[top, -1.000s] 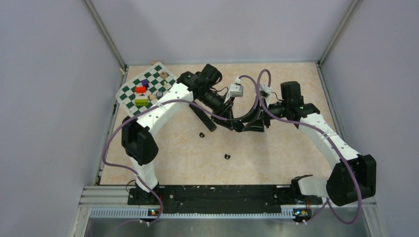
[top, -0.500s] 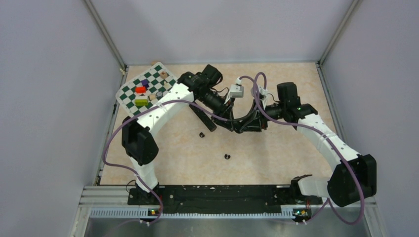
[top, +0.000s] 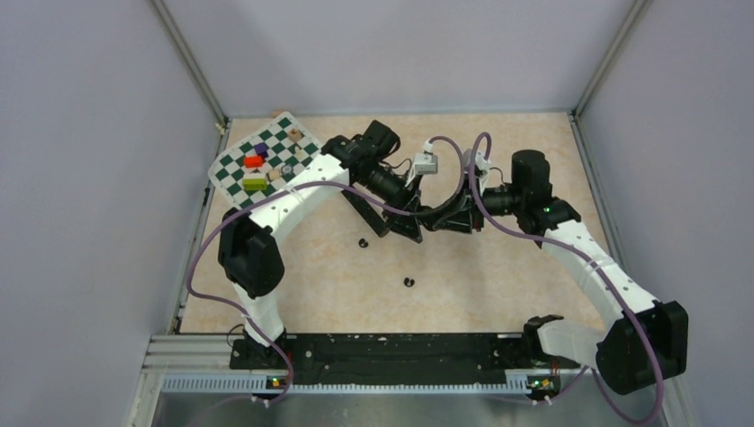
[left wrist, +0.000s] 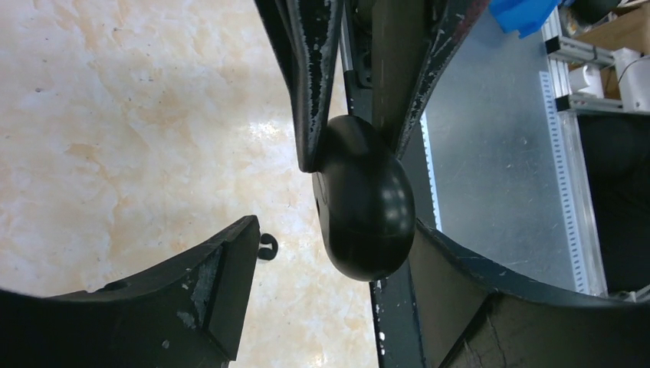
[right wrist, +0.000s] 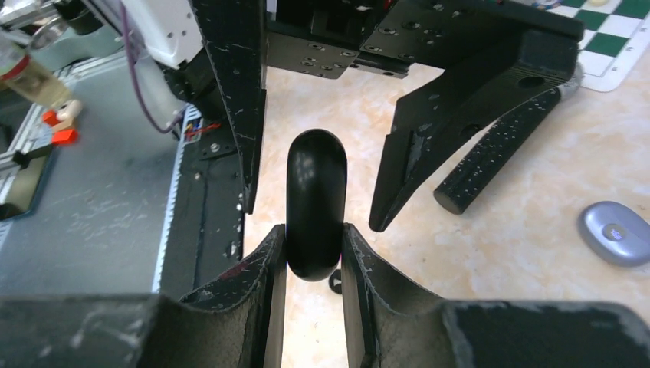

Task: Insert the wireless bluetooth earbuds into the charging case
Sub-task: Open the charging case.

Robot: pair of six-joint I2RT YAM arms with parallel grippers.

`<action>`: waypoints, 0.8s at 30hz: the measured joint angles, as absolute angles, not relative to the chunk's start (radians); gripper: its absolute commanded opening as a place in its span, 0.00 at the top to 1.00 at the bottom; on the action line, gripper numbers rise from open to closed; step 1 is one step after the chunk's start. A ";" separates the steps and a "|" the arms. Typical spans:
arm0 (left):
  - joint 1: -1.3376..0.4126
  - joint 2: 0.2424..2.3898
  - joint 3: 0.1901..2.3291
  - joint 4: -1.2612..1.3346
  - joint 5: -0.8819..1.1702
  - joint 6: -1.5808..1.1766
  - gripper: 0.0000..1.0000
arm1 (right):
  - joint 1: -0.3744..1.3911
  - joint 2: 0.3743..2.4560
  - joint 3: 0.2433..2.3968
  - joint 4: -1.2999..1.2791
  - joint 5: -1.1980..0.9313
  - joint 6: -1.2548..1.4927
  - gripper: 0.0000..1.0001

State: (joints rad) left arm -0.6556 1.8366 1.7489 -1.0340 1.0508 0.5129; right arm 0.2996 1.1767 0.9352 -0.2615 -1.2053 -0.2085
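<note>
A closed, glossy black oval charging case (right wrist: 316, 192) hangs above the table with my right gripper (right wrist: 316, 238) shut on its lower end. My left gripper (left wrist: 329, 253) stands open around the same case (left wrist: 364, 207); its left finger is well clear and the right one sits close beside it. Both grippers meet mid-table, the left gripper (top: 411, 227) facing the right gripper (top: 437, 218). Two tiny black earbuds lie on the table in front: one earbud (top: 363, 242) and another earbud (top: 409, 283). A black earbud (left wrist: 266, 247) shows past the left finger, and one earbud (right wrist: 336, 282) shows under the case.
A long black microphone (right wrist: 498, 153) lies on the table behind the left gripper. A pale purple oval case (right wrist: 615, 232) rests shut to the right of it. A green-and-white checkerboard (top: 233, 169) with small coloured blocks sits at the back left.
My left gripper has opened off the black case, and its fingers now stand apart from it. The right gripper closed on the case and its arm shifted slightly.
</note>
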 measured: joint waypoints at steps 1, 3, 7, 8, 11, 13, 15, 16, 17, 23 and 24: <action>-0.654 1.835 1.737 -1.016 1.056 0.494 0.25 | 0.299 1.158 0.908 -0.210 -1.188 -0.174 0.87; -0.651 1.834 1.716 -0.976 1.066 0.455 0.25 | 0.299 1.134 0.868 -0.139 -1.165 -0.121 0.87; -0.649 1.829 1.703 -0.926 1.085 0.408 0.27 | 0.298 1.134 0.841 -0.049 -1.143 -0.039 0.87; -0.649 1.822 1.698 -0.910 1.088 0.396 0.28 | 0.298 1.137 0.839 -0.029 -1.142 -0.022 0.88; -0.649 1.797 1.681 -0.874 1.096 0.369 0.32 | 0.295 1.142 0.822 0.051 -1.142 0.051 0.88; -0.649 1.779 1.671 -0.856 1.104 0.359 0.35 | 0.290 1.142 0.805 0.104 -1.143 0.096 0.88; -0.649 1.766 1.669 -0.843 1.109 0.349 0.37 | 0.284 1.144 0.792 0.142 -1.145 0.131 0.88; -0.649 1.761 1.668 -0.837 1.108 0.346 0.38 | 0.282 1.148 0.791 0.152 -1.149 0.144 0.88; -0.648 1.758 1.666 -0.832 1.107 0.342 0.39 | 0.281 1.151 0.791 0.163 -1.153 0.154 0.88; -0.643 1.757 1.666 -0.814 1.107 0.324 0.40 | 0.280 1.166 0.791 0.196 -1.165 0.183 0.88; -0.643 1.757 1.665 -0.814 1.107 0.322 0.40 | 0.280 1.168 0.791 0.197 -1.169 0.186 0.88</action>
